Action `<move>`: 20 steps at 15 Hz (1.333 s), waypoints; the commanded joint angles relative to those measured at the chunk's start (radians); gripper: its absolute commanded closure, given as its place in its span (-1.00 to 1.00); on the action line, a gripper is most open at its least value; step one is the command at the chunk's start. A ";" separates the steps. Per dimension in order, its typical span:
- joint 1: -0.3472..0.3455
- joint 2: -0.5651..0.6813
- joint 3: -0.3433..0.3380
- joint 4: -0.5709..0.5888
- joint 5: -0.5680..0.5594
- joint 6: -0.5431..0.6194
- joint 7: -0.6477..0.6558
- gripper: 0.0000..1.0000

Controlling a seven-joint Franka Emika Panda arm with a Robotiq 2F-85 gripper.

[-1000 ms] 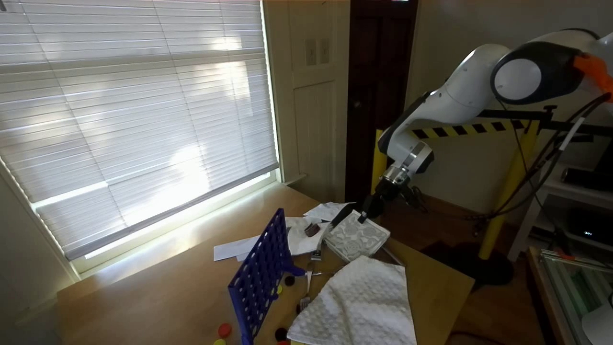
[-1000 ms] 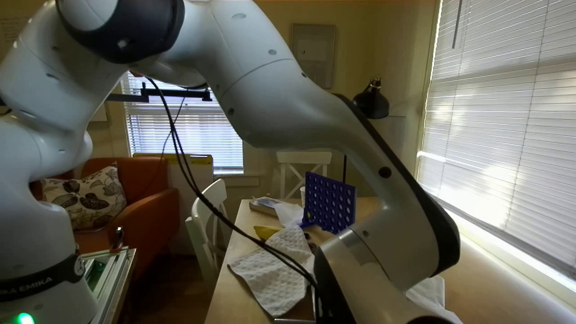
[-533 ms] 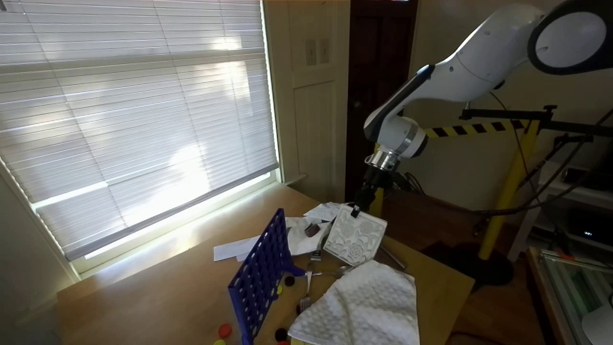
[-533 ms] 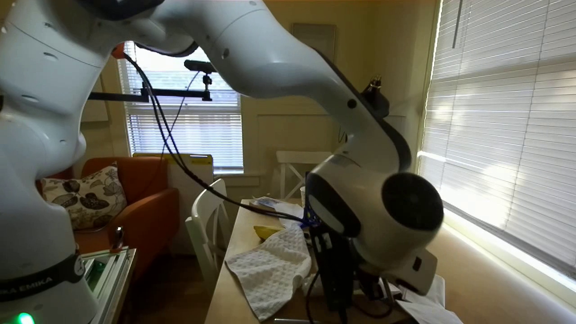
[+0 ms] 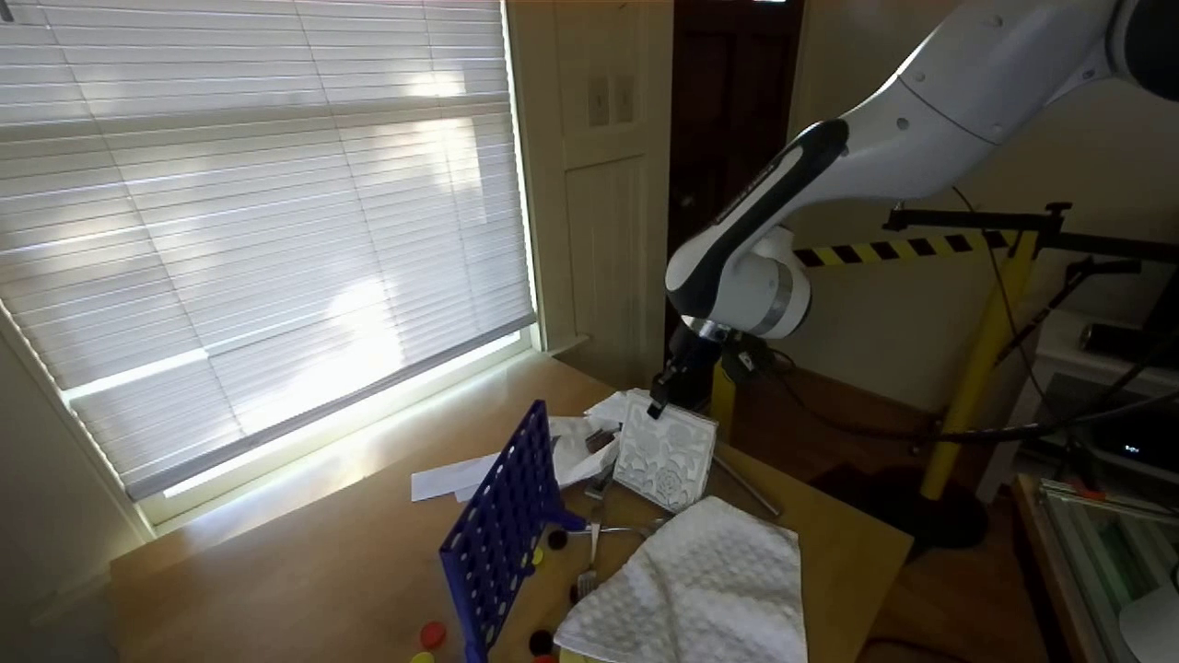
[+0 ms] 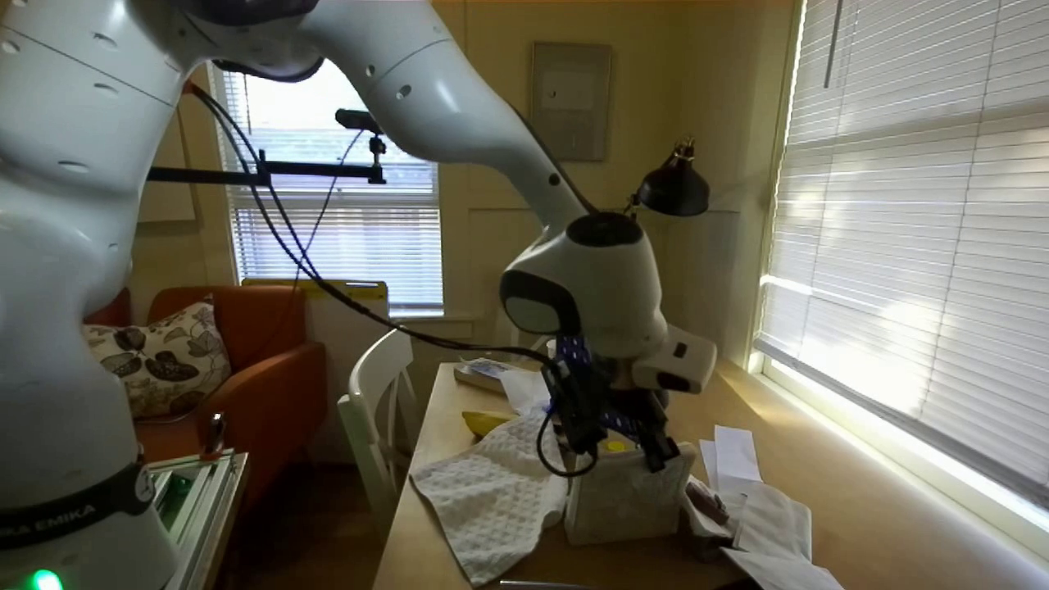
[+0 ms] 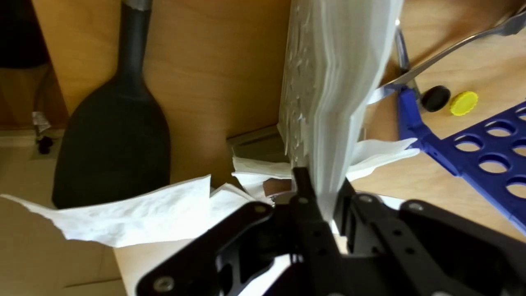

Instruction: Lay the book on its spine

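Book [image 5: 665,460]: on edge at the table [image 5: 304,562], close to upright with a slight lean; the embossed floral face shows in an exterior view.
Book edges: a layered white edge shows in the wrist view; lower-edge contact with the table cannot be confirmed; which edge is the spine cannot be told.
Gripper [image 7: 324,185]: closed down to the thickness of the book; one finger bears on each face, and the hold is at the upper edge.
Arm [image 5: 921,138]: extends over the table, with the gripper angled downward.
Towel [image 5: 700,589]: white, textured, spread on the table just beside the book's lower corner.
Spatula [image 7: 117,144]: black, lies on the table near the book, apart from it.
Game grid [image 5: 502,534]: blue, perforated, stands upright near the book, apart from it.
Fork [image 5: 587,580]: lies on the table between the game grid and the towel.
Red disc [image 5: 432,634], black disc [image 5: 557,540], yellow disc [image 7: 464,103]: lie on the table near the game grid.
Papers [image 5: 573,460]: white sheets, on the table near the book.
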 commanded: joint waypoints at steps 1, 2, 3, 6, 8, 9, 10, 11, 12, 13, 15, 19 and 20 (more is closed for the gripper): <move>0.173 -0.043 -0.152 -0.122 -0.198 0.150 0.223 0.92; 0.237 -0.032 -0.224 -0.138 -0.269 0.158 0.303 0.92; 0.304 -0.012 -0.309 -0.141 -0.343 0.142 0.387 0.92; 0.467 0.031 -0.511 -0.133 -0.489 0.063 0.559 0.92; 0.514 0.048 -0.573 -0.114 -0.528 -0.012 0.595 0.92; 0.524 0.050 -0.581 -0.114 -0.533 -0.032 0.593 0.92; 0.409 -0.006 -0.473 -0.121 -0.686 -0.021 0.688 0.92; 0.362 -0.024 -0.424 -0.117 -0.738 -0.010 0.712 0.92; 0.330 -0.039 -0.388 -0.113 -0.787 -0.018 0.744 0.92; 0.287 -0.048 -0.342 -0.110 -0.825 -0.018 0.764 0.92; 0.195 -0.067 -0.253 -0.107 -0.877 -0.023 0.786 0.92; 0.054 -0.088 -0.112 -0.105 -0.902 -0.026 0.783 0.92; 0.023 -0.090 -0.079 -0.105 -0.892 -0.021 0.776 0.92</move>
